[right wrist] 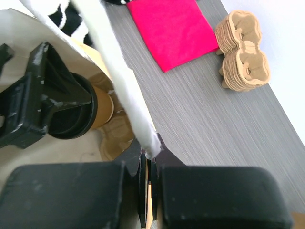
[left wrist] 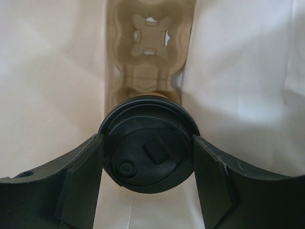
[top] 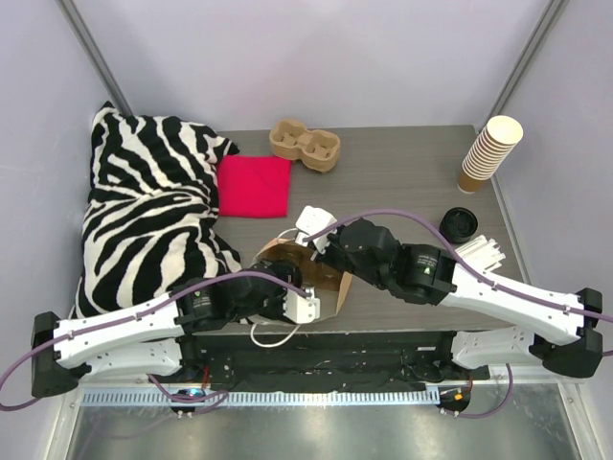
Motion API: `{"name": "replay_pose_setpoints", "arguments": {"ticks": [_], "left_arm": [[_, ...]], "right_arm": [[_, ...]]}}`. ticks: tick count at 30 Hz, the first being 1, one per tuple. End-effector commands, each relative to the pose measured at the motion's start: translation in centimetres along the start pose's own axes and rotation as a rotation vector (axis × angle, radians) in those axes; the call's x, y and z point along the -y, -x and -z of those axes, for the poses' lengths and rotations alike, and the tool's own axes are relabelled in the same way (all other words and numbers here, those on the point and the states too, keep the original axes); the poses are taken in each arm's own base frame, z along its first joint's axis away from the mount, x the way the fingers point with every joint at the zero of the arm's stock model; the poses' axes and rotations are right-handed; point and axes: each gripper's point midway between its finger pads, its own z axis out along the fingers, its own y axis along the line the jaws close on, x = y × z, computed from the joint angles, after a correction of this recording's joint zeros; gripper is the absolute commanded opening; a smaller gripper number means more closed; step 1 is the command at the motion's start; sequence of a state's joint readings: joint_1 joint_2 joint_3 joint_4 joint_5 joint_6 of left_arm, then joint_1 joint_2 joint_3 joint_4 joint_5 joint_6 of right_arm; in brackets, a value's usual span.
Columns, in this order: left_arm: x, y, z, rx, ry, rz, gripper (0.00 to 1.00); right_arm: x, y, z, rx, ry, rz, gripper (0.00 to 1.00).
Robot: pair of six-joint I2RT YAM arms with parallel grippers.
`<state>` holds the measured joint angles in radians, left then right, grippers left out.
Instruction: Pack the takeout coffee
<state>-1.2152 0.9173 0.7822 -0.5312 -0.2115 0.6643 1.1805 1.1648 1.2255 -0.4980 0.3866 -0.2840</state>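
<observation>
While R claw [right wrist: 147, 164] pinches bag [right wrist: 125, 88] rim open, L claw [left wrist: 148, 164] clamps coffee [right wrist: 101, 110] inside, over carrier [left wrist: 148, 43]; seating, release, pull-out prob. left.

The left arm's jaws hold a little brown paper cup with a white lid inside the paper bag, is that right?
No. The lid on the small tan-brown paper cup is black plastic, not white; the left wrist view shows it. The left gripper does hold it in its jaws inside the paper bag.
</observation>
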Motion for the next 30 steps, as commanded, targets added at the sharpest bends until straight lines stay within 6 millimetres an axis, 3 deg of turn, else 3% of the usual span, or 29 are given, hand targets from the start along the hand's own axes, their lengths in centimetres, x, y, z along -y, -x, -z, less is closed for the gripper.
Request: {"name": "replay_pose_setpoints", "arguments": {"ticks": [1,10,26,30], "left_arm": [[-1.7,0.7,-0.3,0.025,0.08,0.005,0.04],[-3.7,0.5,-1.2,0.037,0.114,0.023,0.02],[-2.1,-1.2,-2.2,0.023,0.002,0.003,0.01],[-2.7,-1.9,-3.0,0.009,0.009,0.021,0.01]], "right_arm": [[0.6,2.1,1.1,0.1,-0.018,-0.045,0.01],[-0.6,2.2,1.4,0.104,0.05,-0.093,0.01],[-0.9,2.3,1.6,0.118,0.073,-0.109,0.01],[-1.1,2.5,1.7,0.128,0.087,-0.118,0.01]]}}
